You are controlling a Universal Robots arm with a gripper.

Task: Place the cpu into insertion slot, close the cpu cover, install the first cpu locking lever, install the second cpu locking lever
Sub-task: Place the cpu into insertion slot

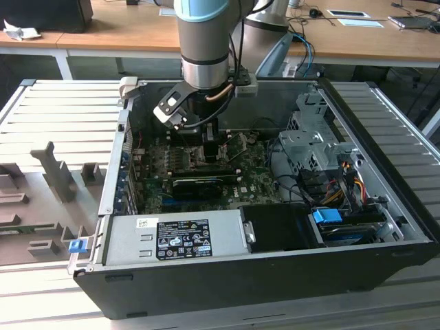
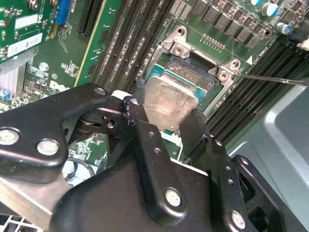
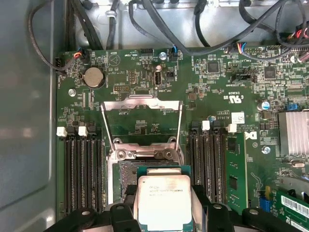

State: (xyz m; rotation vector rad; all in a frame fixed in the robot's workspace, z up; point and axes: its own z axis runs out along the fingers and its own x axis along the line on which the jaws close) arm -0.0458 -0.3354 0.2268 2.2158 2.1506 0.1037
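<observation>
The cpu (image 2: 170, 99), a small square chip with a pale silver top, sits between my gripper's (image 2: 166, 123) black fingers. The fingers press on two opposite edges of it. It hangs just over the insertion slot (image 2: 195, 77), whose dark contact field shows beyond the chip's far edge. In the first wrist view the cpu (image 3: 164, 198) covers most of the insertion slot (image 3: 126, 173). The cpu cover (image 3: 140, 103) stands flipped open behind the slot, with green board showing through its window. In the exterior view my gripper (image 1: 210, 141) is low inside the open computer case.
Black memory slots (image 3: 84, 174) flank the socket on both sides. A thin metal lever rod (image 2: 270, 79) sticks out beside it. A grey power supply (image 1: 179, 237), a drive cage (image 1: 309, 144) and cable bundles (image 1: 337, 185) crowd the case. A finned heat sink (image 3: 294, 133) stands nearby.
</observation>
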